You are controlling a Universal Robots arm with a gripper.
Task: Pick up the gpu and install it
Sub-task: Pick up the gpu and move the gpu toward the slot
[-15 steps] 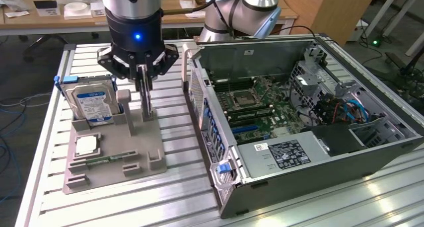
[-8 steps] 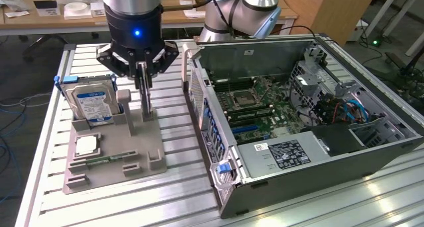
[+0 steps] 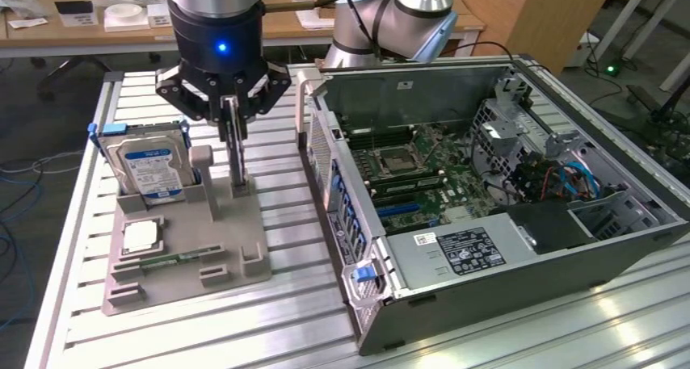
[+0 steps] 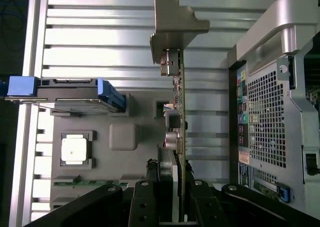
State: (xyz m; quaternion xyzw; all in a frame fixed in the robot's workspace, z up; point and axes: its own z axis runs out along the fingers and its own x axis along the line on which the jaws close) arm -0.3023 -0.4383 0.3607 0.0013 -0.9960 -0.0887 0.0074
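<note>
Claw (image 3: 229, 119) is gripping the gpu (image 3: 234, 163) closed on its top edge, card standing upright in grey holder (image 3: 183, 256), near open PC case (image 3: 431, 82).

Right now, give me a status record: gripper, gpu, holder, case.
gripper: shut on the gpu, above the grey holder
gpu: upright on edge, lower end at the holder, not in the computer case
hard drive: upright in the holder, exterior view's left of the gpu
computer case: side open, motherboard exposed, exterior view's right of the holder
</note>
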